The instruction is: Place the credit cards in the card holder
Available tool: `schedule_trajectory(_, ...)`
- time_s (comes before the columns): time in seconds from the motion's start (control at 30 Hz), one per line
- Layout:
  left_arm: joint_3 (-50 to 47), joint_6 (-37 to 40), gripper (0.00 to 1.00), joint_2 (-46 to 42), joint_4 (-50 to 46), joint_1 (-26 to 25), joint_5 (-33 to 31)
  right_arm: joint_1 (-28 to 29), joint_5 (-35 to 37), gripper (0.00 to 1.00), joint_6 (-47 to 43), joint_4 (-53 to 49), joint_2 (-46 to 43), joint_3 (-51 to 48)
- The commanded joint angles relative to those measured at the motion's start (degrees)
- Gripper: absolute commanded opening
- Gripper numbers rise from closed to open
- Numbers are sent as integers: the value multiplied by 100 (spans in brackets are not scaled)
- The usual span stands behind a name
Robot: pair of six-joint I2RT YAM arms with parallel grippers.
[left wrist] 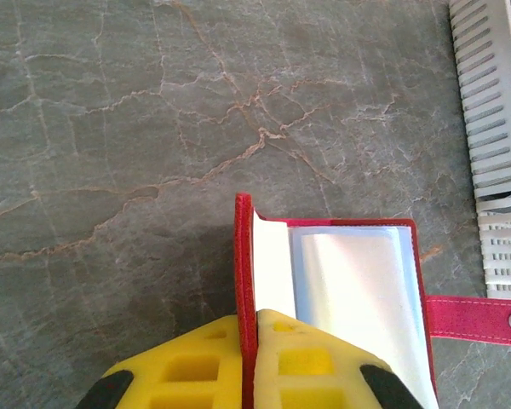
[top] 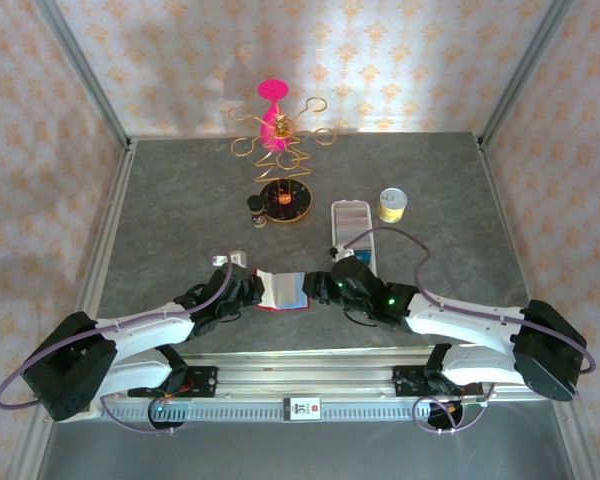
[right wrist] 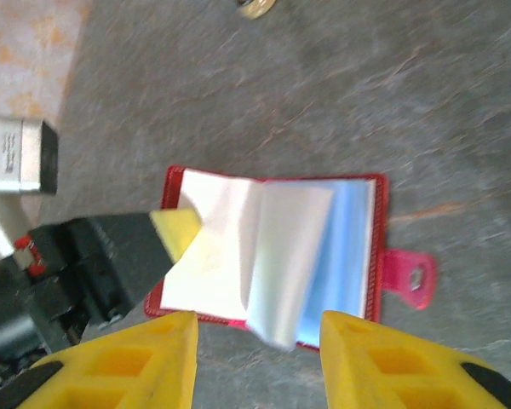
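The red card holder point(top: 283, 290) lies open on the grey table between the two arms, its snap tab point(left wrist: 477, 315) pointing right. My left gripper point(left wrist: 254, 319) is shut on the upright left cover of the card holder point(left wrist: 244, 256). My right gripper point(right wrist: 260, 328) is open and hovers above the right edge of the card holder point(right wrist: 213, 256). A loose clear pocket leaf point(right wrist: 285, 256) stands up between its fingers without touching them. A blue surface point(right wrist: 349, 247) shows in the right-hand pockets. I cannot tell whether it is one of the credit cards.
A long white perforated tray point(top: 352, 225) lies just behind the right gripper and shows at the right edge of the left wrist view point(left wrist: 494, 153). A yellow-white cylinder point(top: 392, 204), a gold wire stand with a pink top point(top: 280, 150) and a small dark jar point(top: 256, 207) sit farther back.
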Motion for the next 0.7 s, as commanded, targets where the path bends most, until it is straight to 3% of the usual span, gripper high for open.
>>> schedule_trajectory(0.0, -137, 84, 8, 61, 49, -34, 69, 176, -270, 42, 240, 457, 378, -103)
schedule_trajectory(0.33, -216, 69, 7, -3, 144, -28, 188, 184, -625, 42, 544, 1410, 1227, -212)
schedule_trajectory(0.67, -286, 40, 7, -24, 287, -34, 278, 195, -642, 41, 592, 1447, 1682, -65)
